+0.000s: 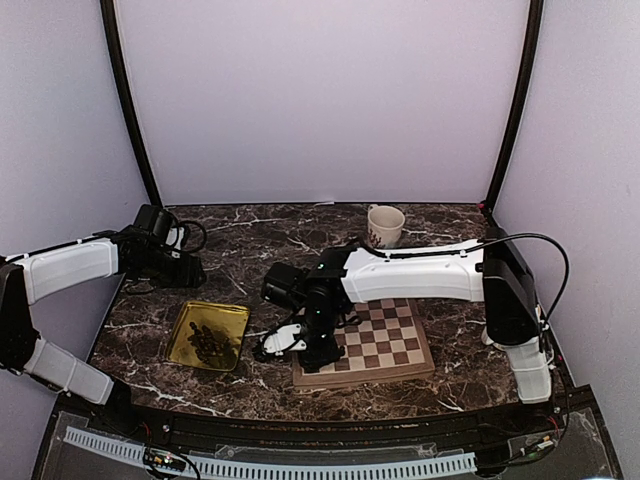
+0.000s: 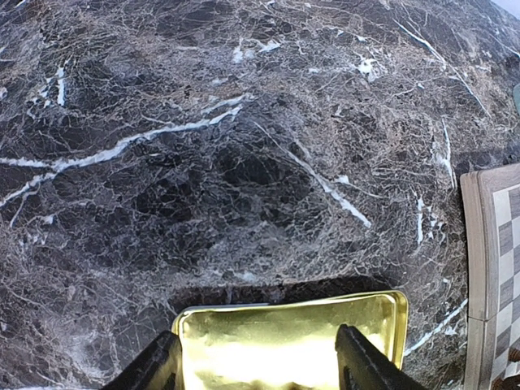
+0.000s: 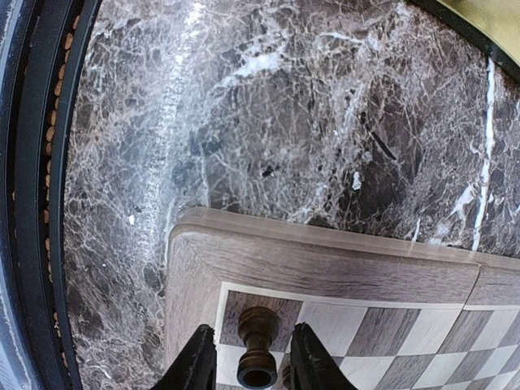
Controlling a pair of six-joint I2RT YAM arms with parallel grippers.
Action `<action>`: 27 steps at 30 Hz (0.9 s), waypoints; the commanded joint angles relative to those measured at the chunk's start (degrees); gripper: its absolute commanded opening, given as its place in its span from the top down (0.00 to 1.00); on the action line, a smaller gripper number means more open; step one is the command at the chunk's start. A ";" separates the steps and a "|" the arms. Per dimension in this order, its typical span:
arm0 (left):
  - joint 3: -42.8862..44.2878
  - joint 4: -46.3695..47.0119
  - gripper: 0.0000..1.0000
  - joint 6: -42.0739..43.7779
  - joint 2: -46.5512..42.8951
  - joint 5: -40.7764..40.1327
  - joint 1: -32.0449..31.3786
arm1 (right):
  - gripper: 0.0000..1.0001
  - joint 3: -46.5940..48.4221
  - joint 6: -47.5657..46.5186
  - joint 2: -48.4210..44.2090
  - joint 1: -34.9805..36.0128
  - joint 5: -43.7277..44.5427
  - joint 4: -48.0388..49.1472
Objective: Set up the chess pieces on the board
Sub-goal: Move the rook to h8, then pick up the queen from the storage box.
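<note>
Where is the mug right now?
In the top view the mug stands at the far edge of the table, right of centre, beyond the board and just behind the right arm.

Illumination: diffuse, overhead, moderate. Gold tray [image 2: 284,345] glares strongly in the left wrist view, with a soft shadow bordering it on the tabletop [image 2: 244,162]. Wrist views curve at the edges; board [image 3: 325,272] rim slightly soft.

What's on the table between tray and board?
Nothing. The left wrist view shows only bare marble table between the tray and the board.
</note>
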 commanded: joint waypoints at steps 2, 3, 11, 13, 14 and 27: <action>0.15 0.42 0.34 -0.05 -0.18 0.50 0.23 | 0.67 2.18 0.43 -3.22 0.53 0.53 -0.39; 0.04 0.40 0.34 -0.59 -0.24 0.57 0.22 | 0.67 2.47 0.43 -3.61 0.45 0.42 -0.61; 0.72 -5.33 0.37 -4.67 -2.59 2.79 0.14 | 0.66 -2.80 0.05 -13.05 -4.91 -5.25 0.27; 1.22 -8.30 0.40 -5.07 -3.67 2.05 0.15 | 0.66 -7.33 0.09 -17.57 -7.94 -7.69 2.53; 1.40 -9.77 0.42 -5.32 -4.14 1.70 0.13 | 0.66 -9.95 0.08 -19.57 -9.72 -9.07 4.49; 3.65 -27.13 0.58 -8.85 -2.55 0.37 -3.86 | 0.67 -43.48 3.49 -43.58 -28.86 -24.14 28.92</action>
